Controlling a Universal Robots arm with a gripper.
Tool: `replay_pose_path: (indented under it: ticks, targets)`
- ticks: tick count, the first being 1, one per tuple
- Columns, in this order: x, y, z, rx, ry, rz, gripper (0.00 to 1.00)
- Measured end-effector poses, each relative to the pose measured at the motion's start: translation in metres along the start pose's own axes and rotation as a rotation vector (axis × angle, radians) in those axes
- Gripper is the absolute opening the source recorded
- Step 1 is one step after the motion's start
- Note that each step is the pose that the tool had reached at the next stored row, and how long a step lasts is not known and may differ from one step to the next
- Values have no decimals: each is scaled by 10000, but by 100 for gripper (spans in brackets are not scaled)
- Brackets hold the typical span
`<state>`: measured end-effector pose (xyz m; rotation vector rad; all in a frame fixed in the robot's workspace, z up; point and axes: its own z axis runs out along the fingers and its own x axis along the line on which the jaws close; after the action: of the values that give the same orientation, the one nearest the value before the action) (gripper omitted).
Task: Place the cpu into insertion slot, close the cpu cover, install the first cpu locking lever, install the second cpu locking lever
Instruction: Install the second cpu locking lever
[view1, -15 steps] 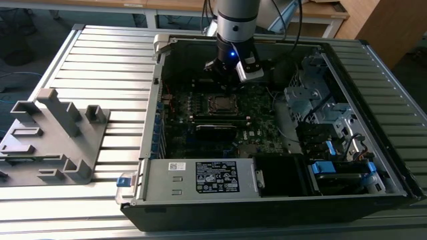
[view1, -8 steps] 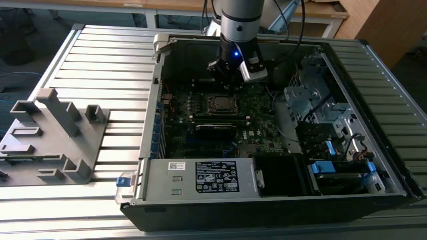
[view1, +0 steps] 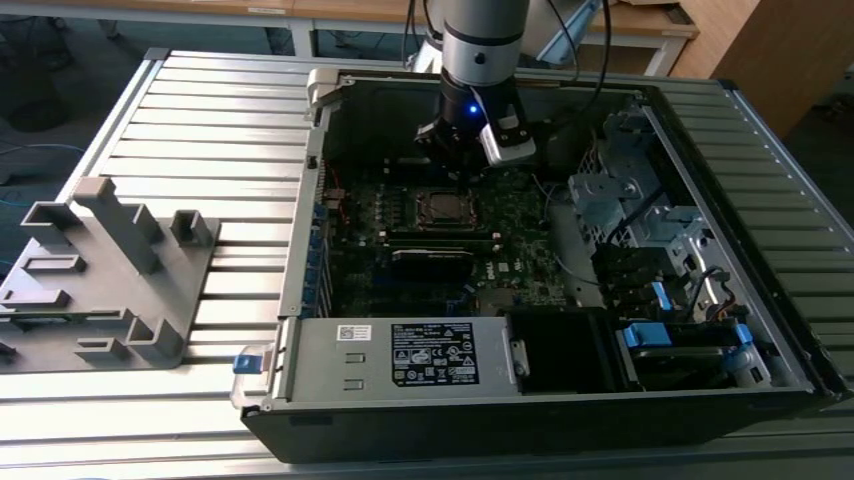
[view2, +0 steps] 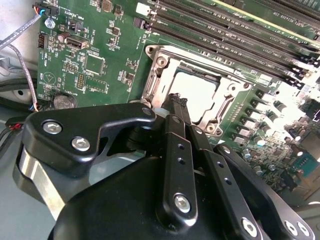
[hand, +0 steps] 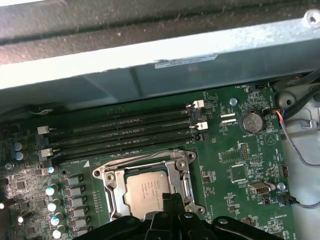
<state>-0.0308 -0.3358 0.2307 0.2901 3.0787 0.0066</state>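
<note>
Gripper (view2: 176, 100) fingertips pressed together, empty, just above seated cpu (hand: 147, 187) in insertion slot (hand: 107, 176) (cover closed, apparently); levers likely next, needing precise hooking.

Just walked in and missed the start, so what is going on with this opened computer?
A single robot arm is working inside an open computer case lying on a slatted table. Its gripper has its fingers together just above the socket area of the motherboard. The cpu already sits in the insertion slot, and the cpu cover frames it. Whether either locking lever is latched cannot be told.
</note>
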Motion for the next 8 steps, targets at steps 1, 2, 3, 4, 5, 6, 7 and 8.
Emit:
replay_pose_path:
  ticks: [1, 2, 3, 4, 5, 6, 7, 8]
  targets:
    - [0, 0, 0, -1, 0, 1, 10]
    - [0, -1, 0, -1, 0, 1, 10]
    - [0, -1, 0, -1, 0, 1, 10]
    - [0, -2, 0, -1, 0, 0, 10]
    - [-1, -3, 0, -1, 0, 0, 10]
    - [-1, -5, 0, -1, 0, 0, 10]
    - [-2, -8, 0, 0, 0, 0, 10]
    - [-2, -11, 0, 0, 0, -1, 10]
